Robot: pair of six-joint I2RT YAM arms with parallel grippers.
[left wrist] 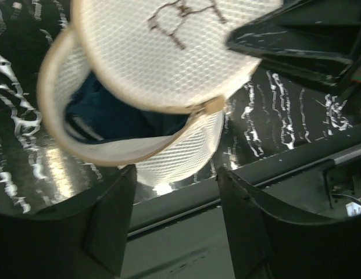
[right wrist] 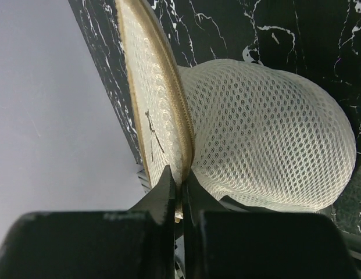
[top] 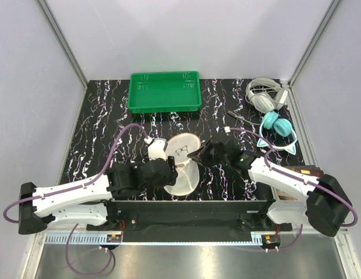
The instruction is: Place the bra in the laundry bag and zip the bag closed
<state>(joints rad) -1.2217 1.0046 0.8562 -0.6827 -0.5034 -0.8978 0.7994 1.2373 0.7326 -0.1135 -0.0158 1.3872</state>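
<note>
The cream mesh laundry bag (top: 183,179) lies on its side between the arms, its round lid (top: 185,146) with the eyeglasses mark swung up and open. In the left wrist view the navy bra (left wrist: 110,113) shows inside the laundry bag (left wrist: 180,154), under the raised lid (left wrist: 168,52). My right gripper (right wrist: 181,181) is shut on the zipper rim where the lid (right wrist: 148,104) meets the mesh body (right wrist: 267,133); it reaches in from the right (top: 196,154). My left gripper (left wrist: 175,171) stands open just in front of the bag's open mouth, nothing between its fingers (left wrist: 250,215).
A green plastic tray (top: 164,91) stands at the back. White headphones (top: 264,96) and teal headphones (top: 278,127) lie at the back right, with a thin cable (top: 237,116) beside them. The black base rail (top: 186,206) runs along the near edge.
</note>
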